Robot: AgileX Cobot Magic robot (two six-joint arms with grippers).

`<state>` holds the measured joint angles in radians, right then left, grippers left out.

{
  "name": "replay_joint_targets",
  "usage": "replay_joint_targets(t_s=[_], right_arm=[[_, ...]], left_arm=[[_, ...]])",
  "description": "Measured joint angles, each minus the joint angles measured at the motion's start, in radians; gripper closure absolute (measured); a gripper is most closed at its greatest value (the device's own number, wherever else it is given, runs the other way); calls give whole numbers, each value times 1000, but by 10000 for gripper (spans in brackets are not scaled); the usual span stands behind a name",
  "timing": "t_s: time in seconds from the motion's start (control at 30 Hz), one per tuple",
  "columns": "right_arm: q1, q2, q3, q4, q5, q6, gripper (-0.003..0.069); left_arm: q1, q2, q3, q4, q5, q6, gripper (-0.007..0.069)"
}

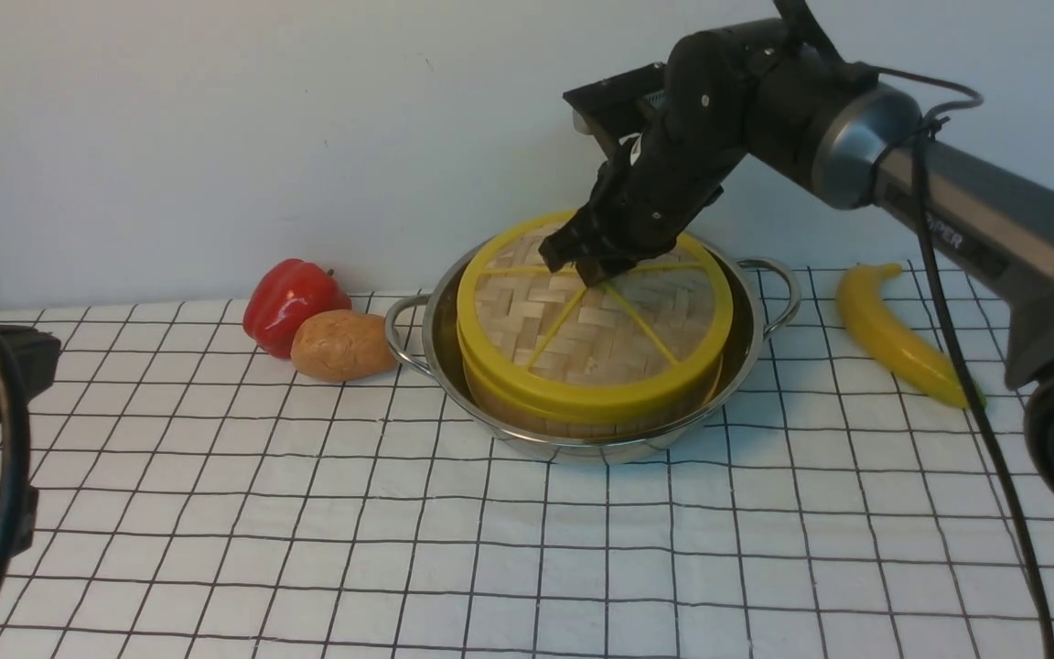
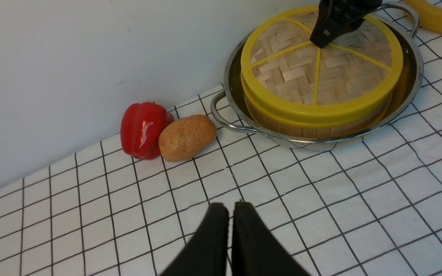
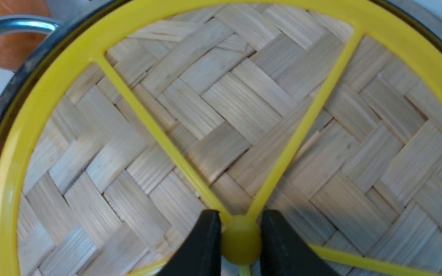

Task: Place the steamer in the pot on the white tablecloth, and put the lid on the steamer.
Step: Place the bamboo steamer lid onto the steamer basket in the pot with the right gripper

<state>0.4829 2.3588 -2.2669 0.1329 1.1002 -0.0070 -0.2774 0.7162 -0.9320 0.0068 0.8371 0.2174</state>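
The shiny pot [image 1: 410, 322] stands on the white tablecloth [image 1: 490, 549] near the back wall. Inside it sits the bamboo steamer [image 1: 582, 416], with only its slatted side wall and yellow rim showing. The woven lid [image 1: 582, 334] lies flat on top of the steamer and hides what is inside. My right gripper [image 1: 586, 267] reaches down onto the lid's middle. In the right wrist view its fingers are shut on either side of the lid's yellow hub [image 3: 240, 239]. My left gripper [image 2: 231, 209] is shut on nothing, high above the table, well to the left of the pot [image 2: 226, 88].
A red pepper [image 1: 289, 300] and a brown potato [image 1: 341, 345] lie just left of the pot's handle. A yellow banana [image 1: 893, 334] lies to the pot's right. The wall runs close behind them. My right arm's cable hangs over the cloth's right side.
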Motion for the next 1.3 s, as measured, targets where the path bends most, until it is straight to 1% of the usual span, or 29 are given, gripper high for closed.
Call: replay_joint_targets(t_s=[0.57, 0.87, 1.3], right_arm=[[0, -1, 0, 9, -20, -20, 513], [0, 1, 0, 45, -24, -28, 513], [0, 2, 1, 52, -24, -46, 513]], left_arm=[[0, 0, 0, 0, 0, 0, 613], [0, 0, 0, 0, -1, 0, 613], [0, 0, 0, 0, -2, 0, 613]])
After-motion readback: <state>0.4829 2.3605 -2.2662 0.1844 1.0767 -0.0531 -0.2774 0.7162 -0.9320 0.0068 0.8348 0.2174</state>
